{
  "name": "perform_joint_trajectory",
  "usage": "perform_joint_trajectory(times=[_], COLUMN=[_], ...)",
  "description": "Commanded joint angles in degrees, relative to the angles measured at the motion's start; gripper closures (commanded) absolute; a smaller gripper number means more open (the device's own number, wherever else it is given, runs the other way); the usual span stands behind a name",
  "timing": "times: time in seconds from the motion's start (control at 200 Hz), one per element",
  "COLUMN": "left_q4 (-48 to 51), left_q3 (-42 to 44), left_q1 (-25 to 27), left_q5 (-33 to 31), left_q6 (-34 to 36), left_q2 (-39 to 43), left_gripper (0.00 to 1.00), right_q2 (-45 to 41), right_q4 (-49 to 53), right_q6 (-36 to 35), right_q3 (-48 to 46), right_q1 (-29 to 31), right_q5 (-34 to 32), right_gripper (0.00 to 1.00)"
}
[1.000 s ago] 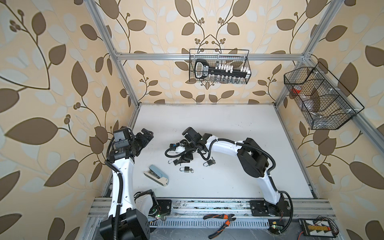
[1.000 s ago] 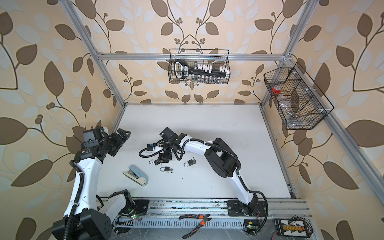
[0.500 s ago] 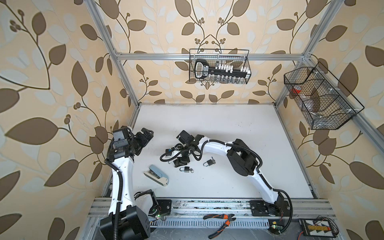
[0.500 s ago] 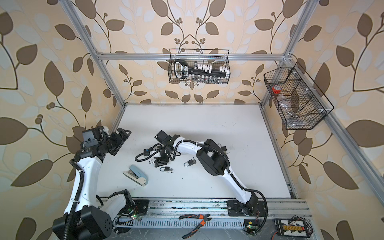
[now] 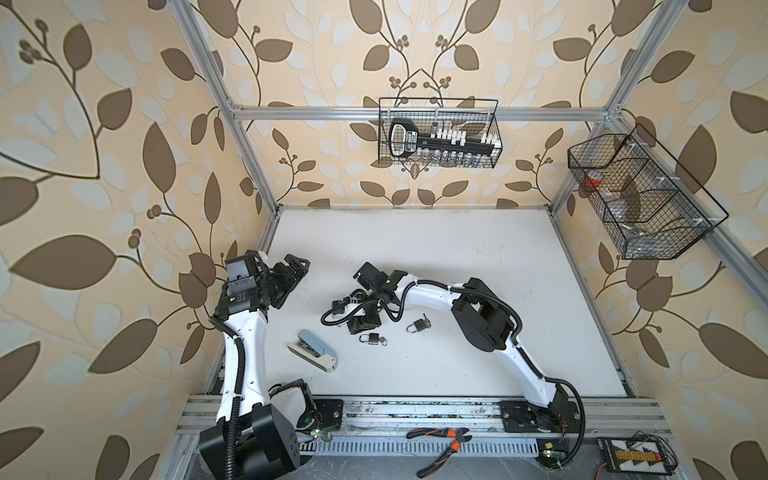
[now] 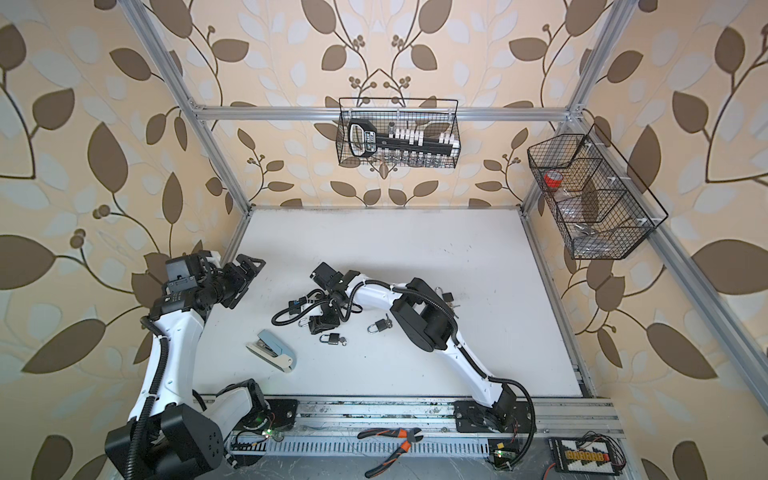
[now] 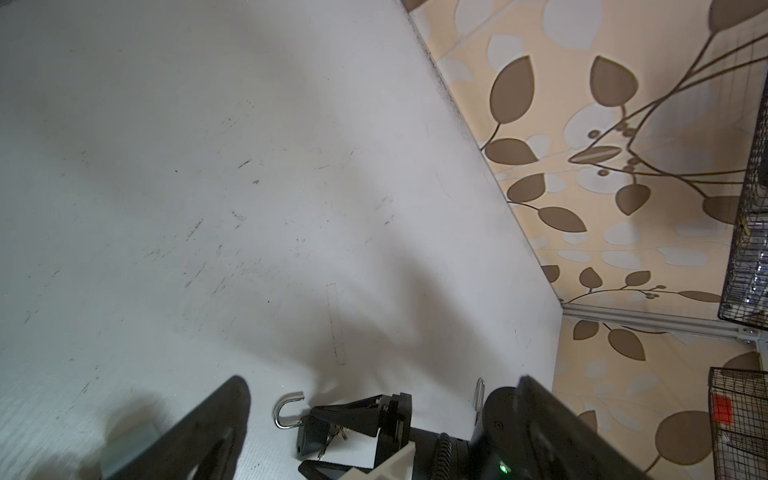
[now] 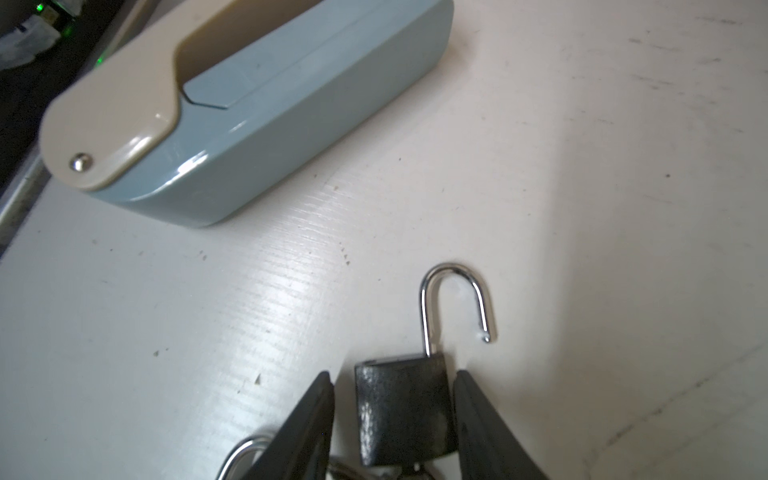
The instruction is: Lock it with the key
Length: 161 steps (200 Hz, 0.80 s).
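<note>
Nearest, on the front rail and to the right of the stapler [image 5: 318, 353], lie pliers [image 5: 440, 439], off the counter [image 5: 457, 257]. Just beyond the stapler the right gripper [image 8: 392, 374] is down at the counter with the open lock [image 8: 403, 411] between its jaws. They stand part-open on either side of the black body, with a gap showing on at least one side, so nothing is gripped yet. The lock lies flat, its shackle [image 8: 455, 299] sprung free and pointing toward the stapler. The key [image 7: 332, 434] seems to sit in the lock's base with a small bunch, though that end is mostly hidden. A second lock [image 5: 372, 338] lies right of the stapler, close by the gripper, and a third lock [image 5: 417, 326] lies farther right. Beyond the stapler and to its left, the left gripper [image 5: 296, 270] hangs with jaws wide open and empty, well apart from the open lock. Far behind the stapler a basket [image 5: 438, 133] hangs on the back wall. Several things could go wrong from here. The body is small and slick, so an off-centre pinch could twist it or squirt it out. The bunch or the second lock could get caught under a finger and dragged along. A grip too near the base would cover the key and leave the left gripper no room to turn it.
</note>
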<state>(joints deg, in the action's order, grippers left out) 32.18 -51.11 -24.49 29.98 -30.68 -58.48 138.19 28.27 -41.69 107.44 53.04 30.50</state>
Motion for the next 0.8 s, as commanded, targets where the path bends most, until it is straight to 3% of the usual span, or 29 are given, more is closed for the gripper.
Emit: perform_joint_trajectory(times=[0.0, 0.255, 0.395, 0.46, 0.58, 0.72, 0.8], left_q4=[-1.20, -1.29, -2.12, -2.58, -3.51, -7.49, -7.94], left_q3=[0.21, 0.07, -0.01, -0.03, -0.51, 0.22, -1.01], left_q1=[-0.90, -2.10, -2.14, -2.15, -2.14, -1.35, 2.24], left_q5=[0.99, 1.31, 1.66, 1.75, 0.80, 2.92, 1.22], left_q6=[-0.24, -0.34, -0.24, -0.09, 0.82, -0.40, 0.58], left_q2=[-0.06, 0.01, 0.88, 1.88, 4.67, 6.12, 6.83], left_gripper=[0.01, 0.01, 0.01, 0.01, 0.01, 0.01, 0.01], right_q2=[1.80, 0.15, -5.08, -9.35, -19.23, -31.99, -38.57], right_q4=[0.90, -2.36, -6.81, -9.68, -18.43, -25.87, -27.22], right_q6=[-1.27, 1.01, 4.52, 7.34, 16.18, 25.99, 30.23], right_q3=[-0.02, -0.82, -3.33, -5.82, -15.32, -28.09, -33.74], right_q1=[0.31, 0.31, -0.04, -0.57, -2.60, -4.12, -5.29], right_q5=[-0.29, -2.67, -2.56, -2.15, -3.27, -11.76, -14.19], right_gripper=[0.57, 0.72, 0.80, 0.84, 1.00, 1.00, 1.00])
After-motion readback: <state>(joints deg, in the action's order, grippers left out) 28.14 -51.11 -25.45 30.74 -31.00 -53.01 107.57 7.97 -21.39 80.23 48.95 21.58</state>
